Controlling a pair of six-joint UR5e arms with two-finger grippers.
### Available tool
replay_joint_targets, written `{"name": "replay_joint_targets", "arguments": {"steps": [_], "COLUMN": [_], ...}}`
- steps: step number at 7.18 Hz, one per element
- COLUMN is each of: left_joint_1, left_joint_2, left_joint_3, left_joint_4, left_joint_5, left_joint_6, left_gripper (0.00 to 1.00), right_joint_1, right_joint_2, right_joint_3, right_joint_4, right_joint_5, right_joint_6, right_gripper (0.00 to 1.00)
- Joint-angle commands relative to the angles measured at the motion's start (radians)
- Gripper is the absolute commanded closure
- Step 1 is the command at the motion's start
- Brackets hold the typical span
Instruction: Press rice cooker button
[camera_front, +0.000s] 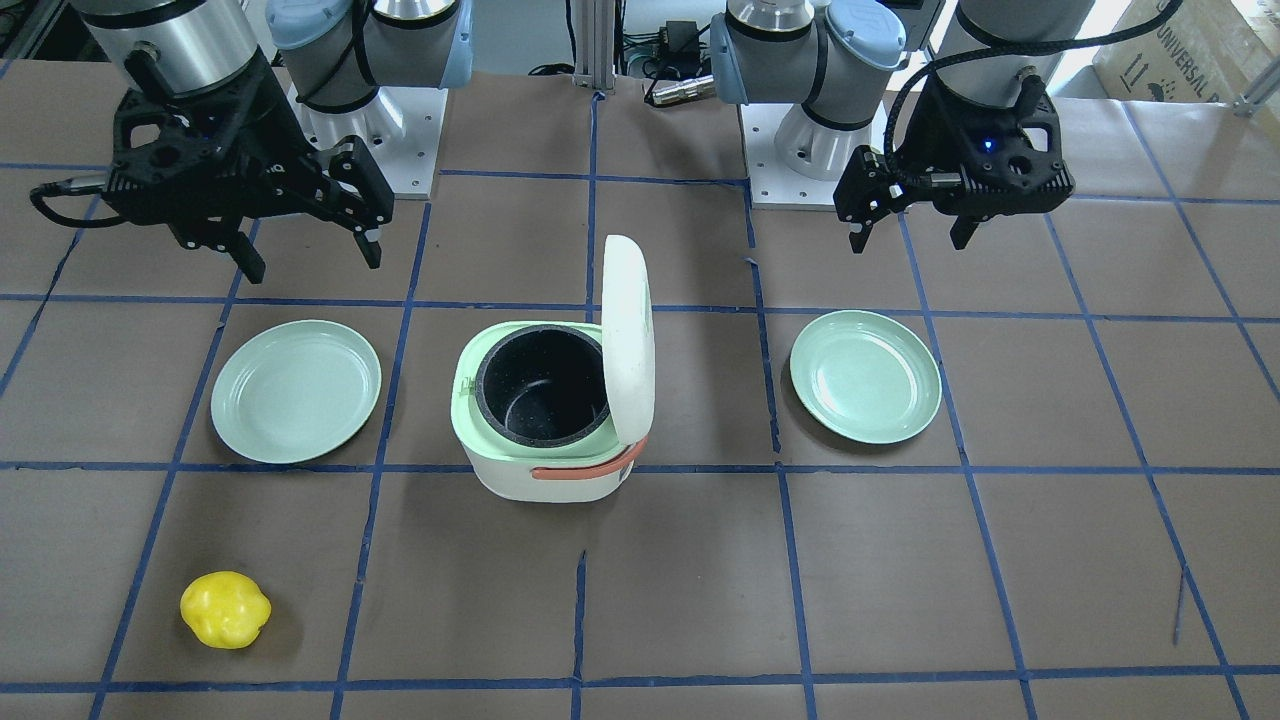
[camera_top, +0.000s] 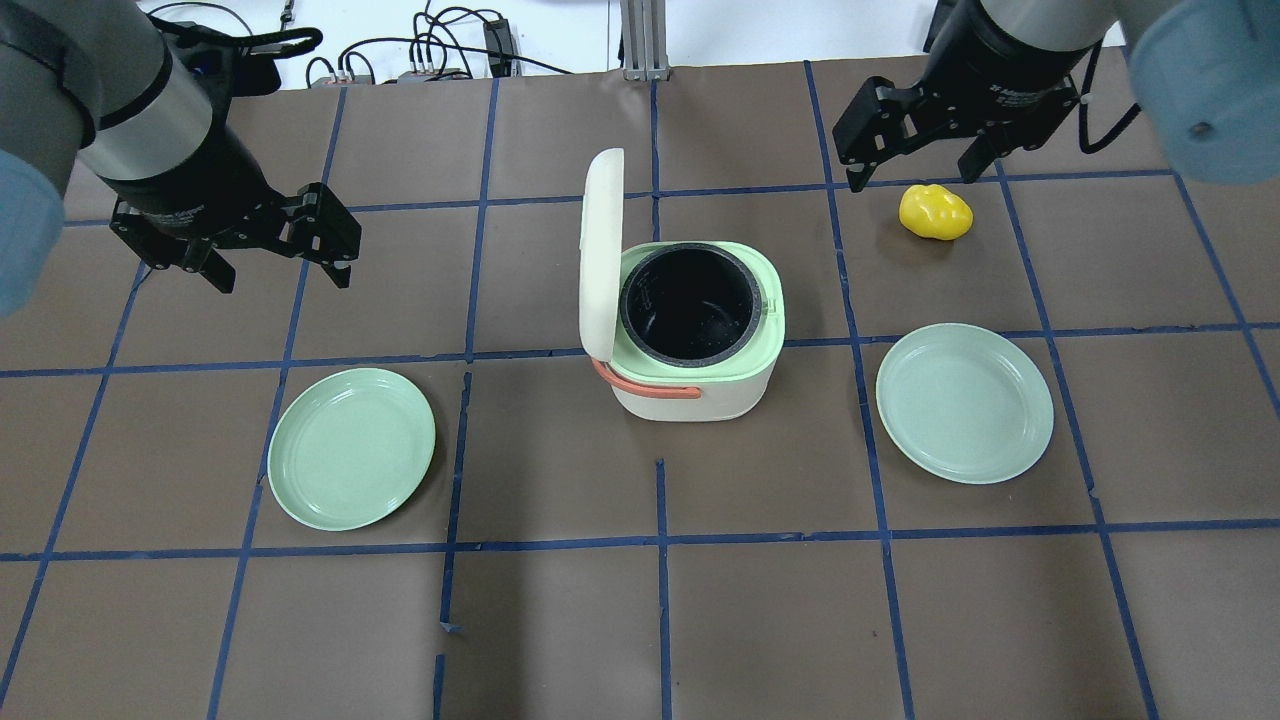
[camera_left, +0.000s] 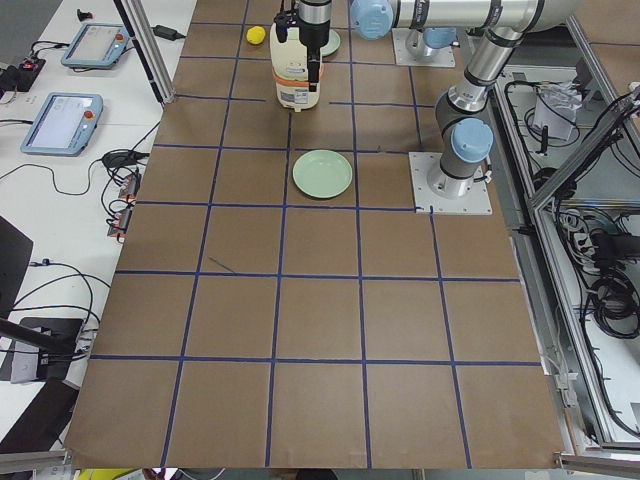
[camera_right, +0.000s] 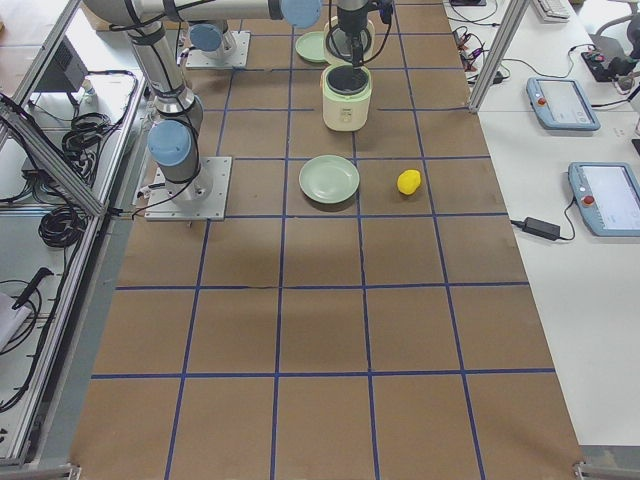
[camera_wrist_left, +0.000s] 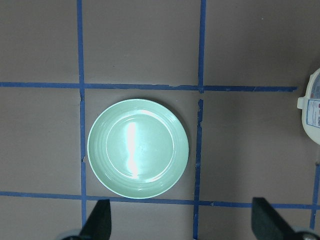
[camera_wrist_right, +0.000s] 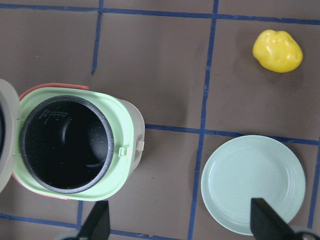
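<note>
The white and light-green rice cooker (camera_front: 545, 440) (camera_top: 700, 385) stands mid-table with its lid (camera_front: 628, 335) (camera_top: 600, 250) swung upright, showing the empty black pot (camera_wrist_right: 65, 145). A small latch tab (camera_wrist_right: 134, 148) sits on its rim. My left gripper (camera_front: 910, 238) (camera_top: 282, 278) hovers open and empty, well away from the cooker. In the left wrist view it (camera_wrist_left: 182, 225) is above a green plate (camera_wrist_left: 138, 148). My right gripper (camera_front: 312, 262) (camera_top: 915, 175) also hovers open and empty. In the right wrist view it (camera_wrist_right: 181, 222) is between the cooker and another plate.
Two green plates lie either side of the cooker, one on my left (camera_top: 352, 448) (camera_front: 865, 376) and one on my right (camera_top: 965, 402) (camera_front: 296, 390). A yellow lumpy object (camera_top: 935, 212) (camera_front: 225, 610) (camera_wrist_right: 277, 51) lies far right, below my right gripper.
</note>
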Motion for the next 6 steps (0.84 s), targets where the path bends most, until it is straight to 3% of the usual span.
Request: {"name": "replay_joint_targets", "arguments": {"steps": [1,6], "left_joint_1": [0.0,0.0], "left_joint_2": [0.0,0.0], "left_joint_3": [0.0,0.0], "left_joint_4": [-0.001,0.0], "left_joint_5": [0.0,0.0], "left_joint_6": [0.0,0.0], "left_gripper": [0.0,0.0], "right_joint_1": [-0.01,-0.01], "right_joint_2": [-0.005,0.002], "right_joint_3": [0.019,0.042], "right_joint_4": [0.009,0.022], "right_joint_5": [-0.06,-0.008], "right_joint_6": [0.002,0.005], "right_gripper": [0.01,0.03]}}
